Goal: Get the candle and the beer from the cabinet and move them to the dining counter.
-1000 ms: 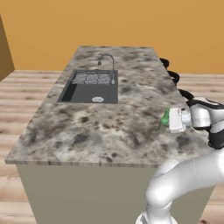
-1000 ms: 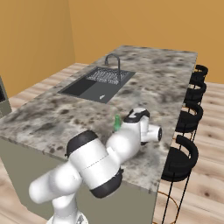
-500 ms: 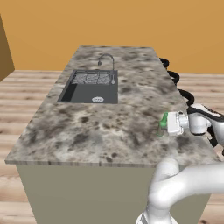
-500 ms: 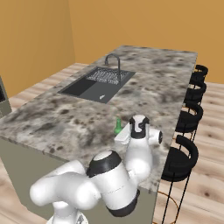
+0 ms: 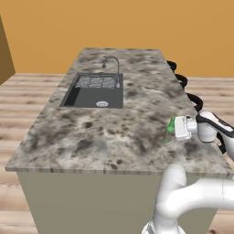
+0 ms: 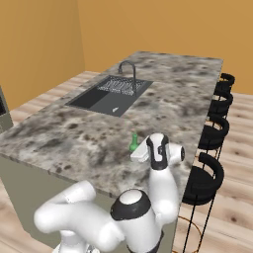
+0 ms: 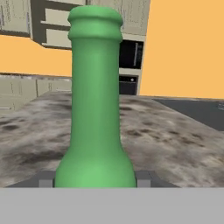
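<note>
Left base view: the speckled tabletop [image 5: 105, 132] holds a sink [image 5: 94, 90], and my jaws [image 5: 176, 128] clamp the beer [image 5: 169, 130] near its right edge. Right base view: it stands upright. Hand view: body between my fingertips [image 7: 46, 179] — I should lower gently, then let go.

Green beer [image 7: 95, 113] — upright, over dining counter [image 5: 109, 132]

The arm [image 6: 158, 192] has swung round: a second ago its elbow sat low at the left of the right base view, and now it stands upright near the stools [image 6: 210, 163]. The tool [image 5: 172, 128] and beer [image 5: 169, 130] sit slightly farther from the bench's [image 5: 105, 137] stool-side edge than before.
</note>
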